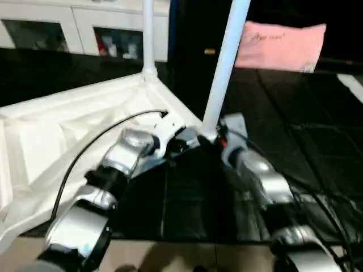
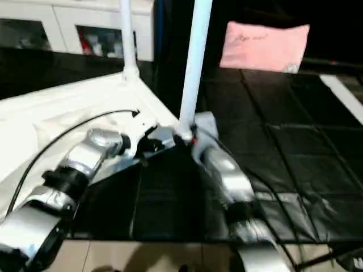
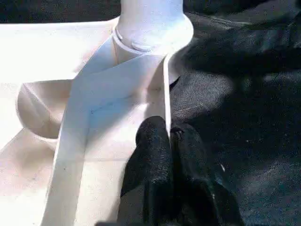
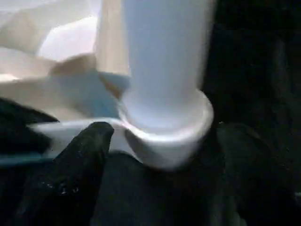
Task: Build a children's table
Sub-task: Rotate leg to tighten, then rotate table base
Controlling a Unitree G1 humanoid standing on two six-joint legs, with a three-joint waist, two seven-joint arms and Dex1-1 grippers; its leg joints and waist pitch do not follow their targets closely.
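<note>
The white tabletop [image 1: 68, 124] lies underside up on the black floor mat. Two white legs stand upright in its corner sockets: a far one [image 1: 148, 34] and a near one [image 1: 224, 68]. My left gripper [image 3: 170, 134] is shut on the tabletop's thin rim [image 3: 165, 94], just beside the near corner socket [image 3: 153, 33]. My right gripper [image 4: 164, 160] stands open at the foot of the near leg [image 4: 162, 56]. Its black fingers [image 4: 82, 155] are spread on either side of the round socket [image 4: 164, 141]. In the left eye view both grippers meet at that corner [image 1: 207, 135].
A pink pillow [image 1: 281, 45] lies on the dark mat [image 1: 317, 141] at the back right. A white glass-door cabinet [image 1: 85, 28] stands at the back left. A black cable [image 1: 91, 147] runs over my left forearm. A pale floor strip [image 1: 170, 255] borders the mat's near edge.
</note>
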